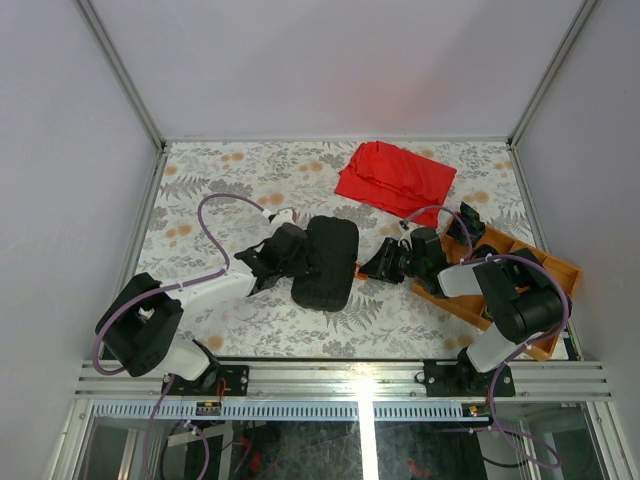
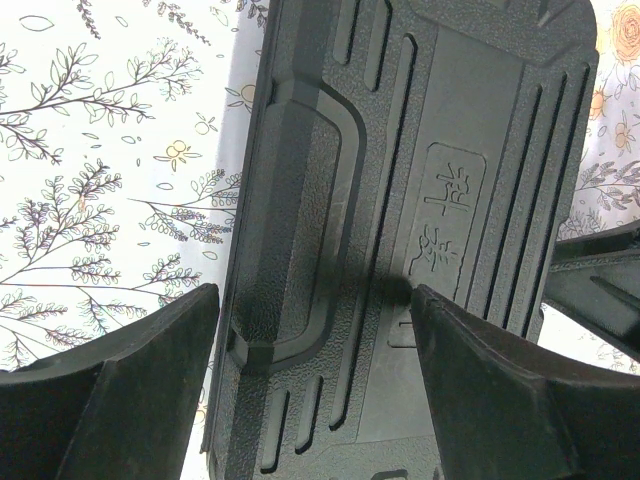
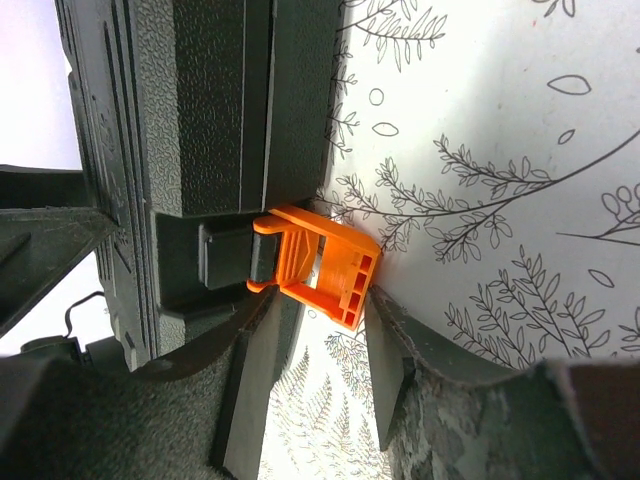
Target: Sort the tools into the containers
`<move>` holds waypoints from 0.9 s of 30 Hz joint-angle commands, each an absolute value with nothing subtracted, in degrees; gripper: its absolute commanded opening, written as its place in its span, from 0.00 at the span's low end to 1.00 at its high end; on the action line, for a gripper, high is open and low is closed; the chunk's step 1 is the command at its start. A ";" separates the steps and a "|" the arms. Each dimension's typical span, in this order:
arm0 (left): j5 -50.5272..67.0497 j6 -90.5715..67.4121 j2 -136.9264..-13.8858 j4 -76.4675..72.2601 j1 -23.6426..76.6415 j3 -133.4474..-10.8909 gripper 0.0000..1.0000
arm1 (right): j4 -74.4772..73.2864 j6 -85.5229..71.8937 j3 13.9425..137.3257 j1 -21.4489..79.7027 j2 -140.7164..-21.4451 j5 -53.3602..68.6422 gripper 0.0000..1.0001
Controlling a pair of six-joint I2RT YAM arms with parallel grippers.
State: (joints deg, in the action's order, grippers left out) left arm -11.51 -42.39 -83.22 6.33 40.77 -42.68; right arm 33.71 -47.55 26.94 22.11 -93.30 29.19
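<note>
Two pincers flank the black case (image 1: 325,262): left gripper (image 2: 310,300) wide open, empty, over its lid (image 2: 480,150); right gripper (image 3: 320,330) half-closed round orange latch (image 3: 315,265), grip unclear; a shallow pinch may slip.

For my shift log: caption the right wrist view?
Right gripper straddling the small orange plastic latch on the black ribbed plastic case.

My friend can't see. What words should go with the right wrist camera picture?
An orange latch sticks out from the side of a black tool case, right between the two fingertips of the right gripper. Beside it lies a white tablecloth printed with leafy twigs.
</note>
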 commanded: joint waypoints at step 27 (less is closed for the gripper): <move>-11.10 -40.17 -87.80 17.09 41.15 -40.07 0.74 | 52.79 -55.06 21.44 21.27 -89.64 32.30 0.34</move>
State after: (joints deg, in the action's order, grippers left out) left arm -11.35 -42.39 -83.40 6.33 40.77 -42.78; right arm 47.44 -54.33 20.21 20.88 -91.13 29.85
